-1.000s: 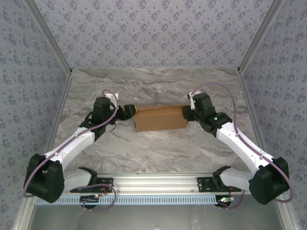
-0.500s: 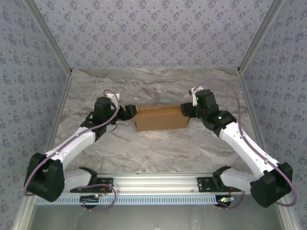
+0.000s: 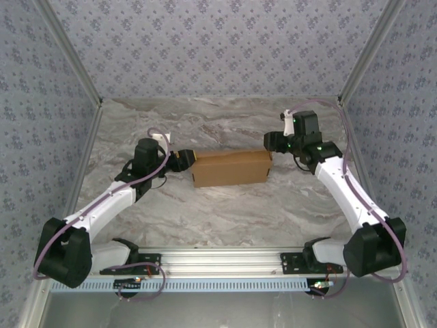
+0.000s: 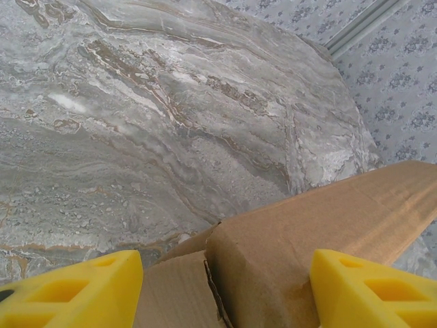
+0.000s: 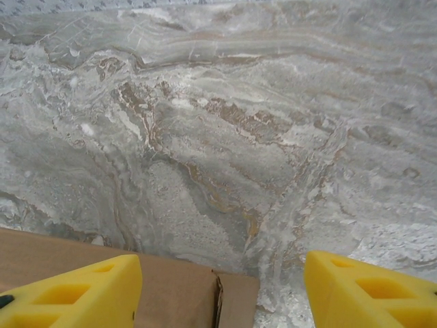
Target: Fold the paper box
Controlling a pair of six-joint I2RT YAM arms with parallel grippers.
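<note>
The paper box lies folded shut as a flat brown carton in the middle of the marble table. My left gripper sits at its left end. In the left wrist view the box's end lies between the wide-apart yellow fingers, with a torn seam showing, and the gripper is open. My right gripper hangs open just behind the box's far right corner. In the right wrist view that corner shows low between the fingers, with the gripper clear of it.
The marble table is ringed by patterned walls on the left, back and right. The aluminium rail with both arm bases runs along the near edge. Bare tabletop lies in front of and behind the box.
My right gripper opened, let go of the box's right end and drew back toward the far right. The left arm has stayed put.
</note>
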